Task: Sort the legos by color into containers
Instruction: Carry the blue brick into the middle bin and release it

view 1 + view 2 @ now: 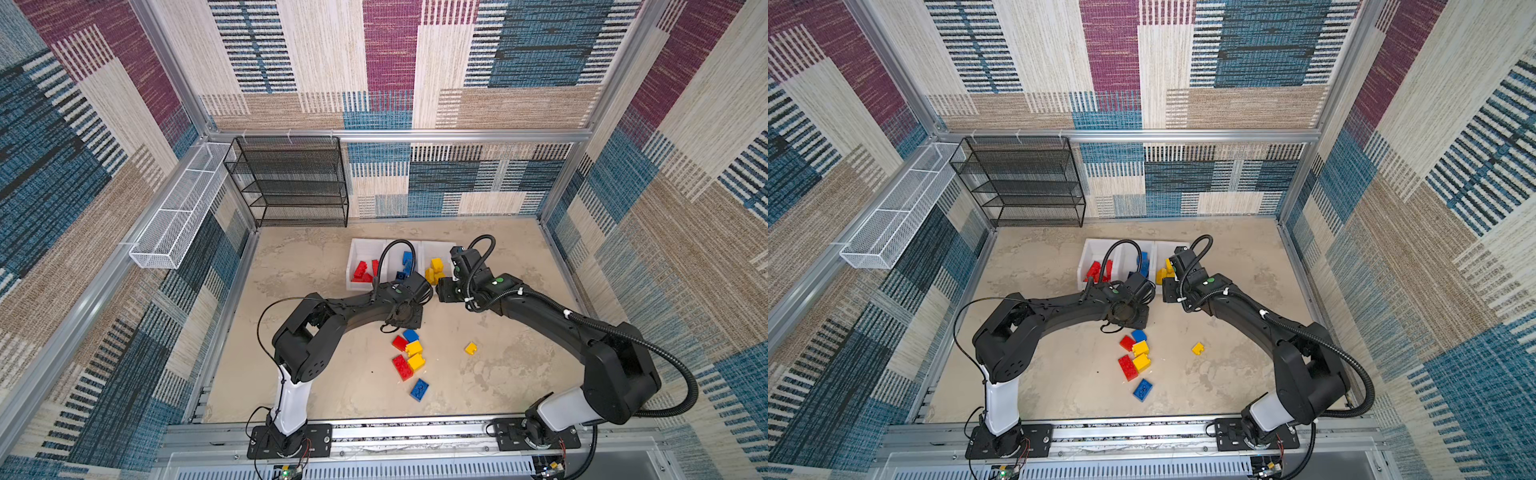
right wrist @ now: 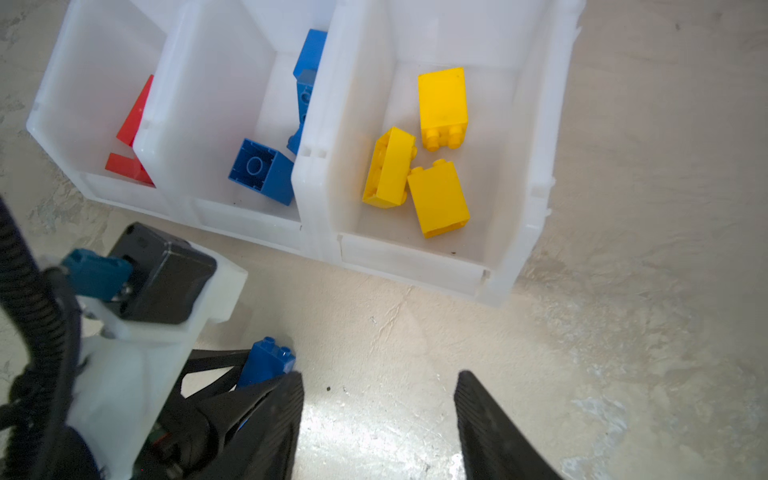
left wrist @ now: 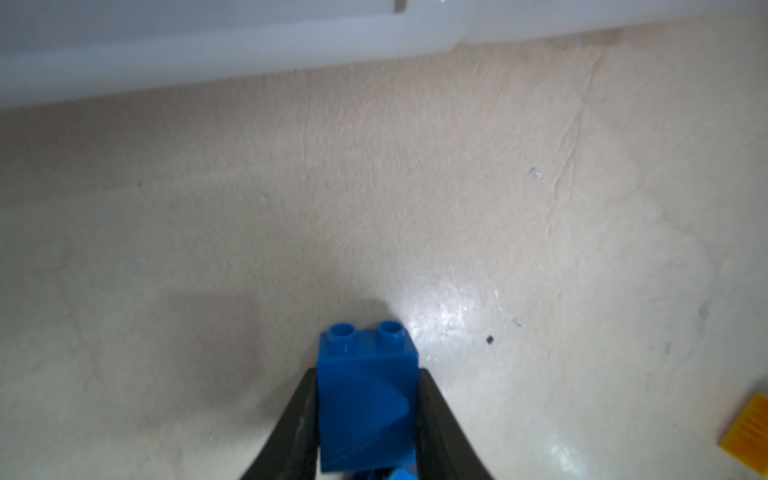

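Top view, read from the front edge of the tabletop to the back. Loose legos in red, blue and yellow lie unsorted near the middle. Beyond them the left gripper is clamped on a blue brick. Its fingers press the brick's two side faces, and the brick's long axis runs along the fingers with the studs leading. Beside it the right gripper stands wide and empty. Farther back sits the row of containers: red bin at the left end, blue bin in the middle, yellow bin at the right end. The blue bin lies just ahead of the held brick, whose studs point roughly toward its low front. The left arm is the nearer, so a short forward carry over that lip appears to remain.
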Controlling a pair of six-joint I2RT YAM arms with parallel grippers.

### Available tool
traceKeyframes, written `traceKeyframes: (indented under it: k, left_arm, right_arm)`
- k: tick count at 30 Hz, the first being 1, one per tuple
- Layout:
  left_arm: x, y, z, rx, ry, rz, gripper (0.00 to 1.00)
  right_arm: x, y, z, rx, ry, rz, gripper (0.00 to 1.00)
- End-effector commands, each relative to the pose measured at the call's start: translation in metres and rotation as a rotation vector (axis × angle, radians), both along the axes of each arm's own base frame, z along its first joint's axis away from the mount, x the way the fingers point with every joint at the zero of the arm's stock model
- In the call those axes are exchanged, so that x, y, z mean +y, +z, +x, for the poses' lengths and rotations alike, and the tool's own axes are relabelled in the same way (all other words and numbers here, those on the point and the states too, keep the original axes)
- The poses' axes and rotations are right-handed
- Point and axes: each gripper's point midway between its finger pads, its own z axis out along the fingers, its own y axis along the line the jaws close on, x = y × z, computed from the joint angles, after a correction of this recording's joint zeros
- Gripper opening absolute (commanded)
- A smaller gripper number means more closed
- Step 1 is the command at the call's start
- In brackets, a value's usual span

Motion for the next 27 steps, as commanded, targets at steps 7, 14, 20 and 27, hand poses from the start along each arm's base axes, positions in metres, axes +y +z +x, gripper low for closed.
traceKeyframes:
  k: [7,14,20,27]
  left_arm:
    - [-0.006,0.051,0.023,-0.072,-0.054,-0.015,0.30]
    - [0.002,0.101,0.085,-0.200,-0.034,-0.022,0.30]
    - [0.020,0.099,0.139,-0.230,0.022,0.008,0.30]
    - [0.020,0.093,0.168,-0.217,0.039,0.010,0.38]
  right_arm:
    - [-0.017,0.027,0.004,-0.070,-0.043,0.014,0.60]
    - [-0.025,0.038,0.001,-0.087,-0.051,0.010,0.60]
    - [-0.028,0.041,-0.007,-0.086,-0.054,0.029,0.59]
    - [-0.032,0.036,-0.017,-0.066,-0.063,0.035,0.59]
